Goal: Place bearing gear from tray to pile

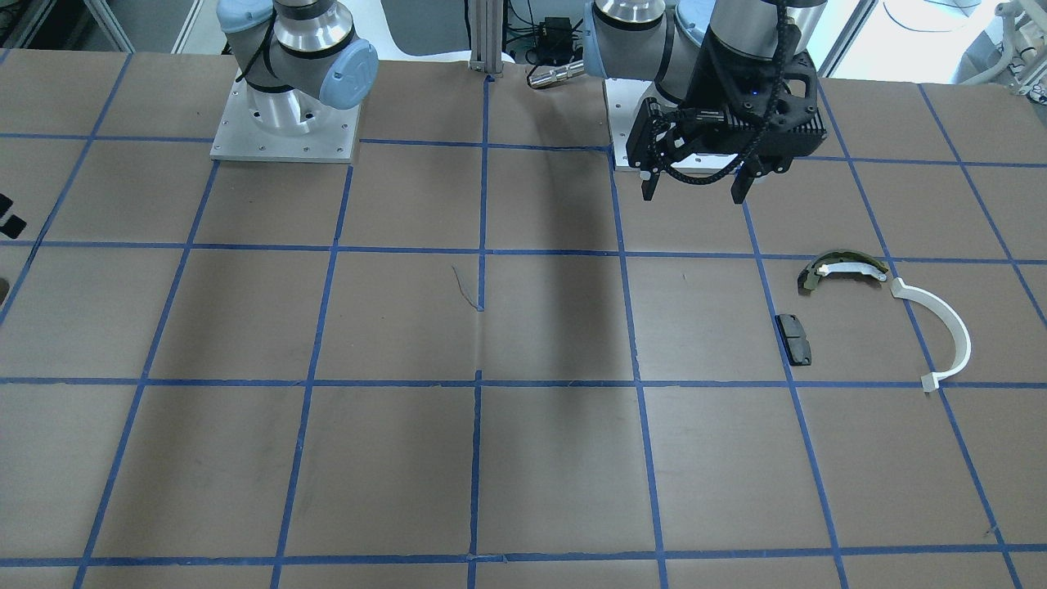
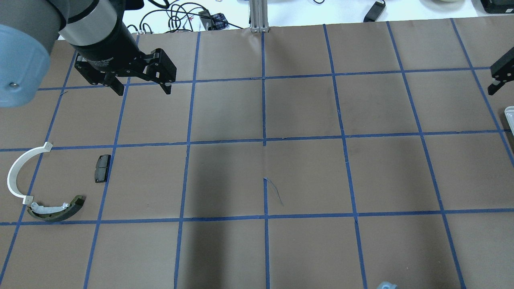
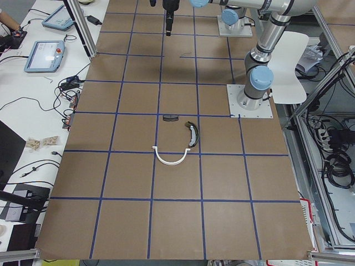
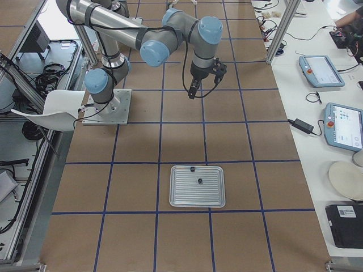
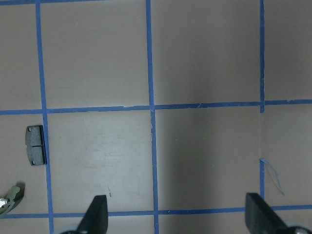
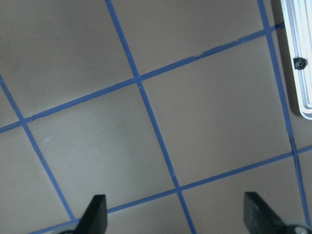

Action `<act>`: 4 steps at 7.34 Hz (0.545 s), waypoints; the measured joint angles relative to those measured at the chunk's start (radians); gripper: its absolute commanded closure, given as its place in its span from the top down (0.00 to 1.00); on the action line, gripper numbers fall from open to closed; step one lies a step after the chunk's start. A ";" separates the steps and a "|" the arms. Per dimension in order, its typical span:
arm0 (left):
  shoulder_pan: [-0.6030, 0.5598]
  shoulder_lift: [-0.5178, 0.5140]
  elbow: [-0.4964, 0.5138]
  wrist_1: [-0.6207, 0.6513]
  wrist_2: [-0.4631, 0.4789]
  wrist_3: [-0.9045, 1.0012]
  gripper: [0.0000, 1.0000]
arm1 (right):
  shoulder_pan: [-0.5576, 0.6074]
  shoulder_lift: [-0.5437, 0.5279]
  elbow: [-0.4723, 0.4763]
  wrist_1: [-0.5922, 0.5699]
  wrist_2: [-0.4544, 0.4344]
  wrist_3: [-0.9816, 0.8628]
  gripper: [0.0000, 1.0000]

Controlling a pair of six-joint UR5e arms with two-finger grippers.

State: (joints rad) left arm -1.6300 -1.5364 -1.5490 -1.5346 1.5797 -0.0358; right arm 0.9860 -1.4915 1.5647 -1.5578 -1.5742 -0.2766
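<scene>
The pile lies on the table's left side: a white half-ring (image 2: 18,172), an olive-and-white brake shoe (image 2: 56,209) and a black pad (image 2: 102,168). It also shows in the front view, with the half-ring (image 1: 945,327), the shoe (image 1: 842,268) and the pad (image 1: 794,339). The metal tray (image 4: 197,195) holds two small dark round parts (image 4: 199,181). One gear-like part (image 6: 301,62) shows in the right wrist view. My left gripper (image 2: 142,87) hangs open and empty high above the table. My right gripper (image 6: 176,214) is open and empty above bare table, away from the tray.
The table is brown with a blue tape grid. The arm bases (image 1: 285,123) stand at the robot's edge. Only a corner of the tray (image 2: 509,114) shows at the overhead view's right edge. Cables and tablets (image 4: 343,127) lie on the side bench.
</scene>
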 measured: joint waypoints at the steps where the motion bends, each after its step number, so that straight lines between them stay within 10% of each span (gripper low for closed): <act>1: 0.000 0.000 -0.003 0.000 0.000 0.000 1.00 | -0.051 0.040 0.000 -0.063 -0.012 -0.110 1.00; 4: -0.001 0.001 -0.008 0.001 0.001 0.001 1.00 | -0.188 0.184 -0.009 -0.254 -0.042 -0.386 1.00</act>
State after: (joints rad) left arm -1.6310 -1.5356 -1.5570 -1.5332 1.5804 -0.0353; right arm 0.7984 -1.3070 1.5562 -1.8120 -1.6160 -0.6630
